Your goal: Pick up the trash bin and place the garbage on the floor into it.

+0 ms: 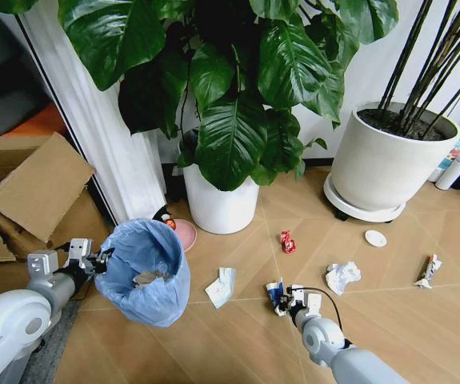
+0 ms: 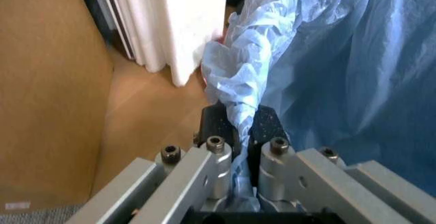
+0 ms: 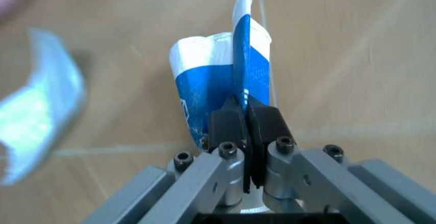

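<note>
From the head view, the left gripper (image 1: pixel 100 260) holds the trash bin (image 1: pixel 146 272), litter already inside; the right gripper (image 1: pixel 284 299) is low over the floor (image 1: pixel 238 336). In the left wrist view, fingers (image 2: pixel 216 127) pinch the bag's rim. In the right wrist view, fingers (image 3: pixel 228 127) clamp a blue-and-white wrapper (image 3: pixel 204 81). A paper wad (image 1: pixel 342 276), red wrapper (image 1: pixel 288 242) and disc (image 1: pixel 375 238) remain.

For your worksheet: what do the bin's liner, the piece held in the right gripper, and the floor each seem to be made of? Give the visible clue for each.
Bin liner: thin light-blue plastic film, judging by its crinkles and slight translucency; the left gripper pinches a bunched fold.
Blue-and-white wrapper, clamped in the right gripper: probably glossy printed plastic or coated paper, creased flat.
Floor: wood-look herringbone planks, matte; real wood or laminate is unclear.
</note>
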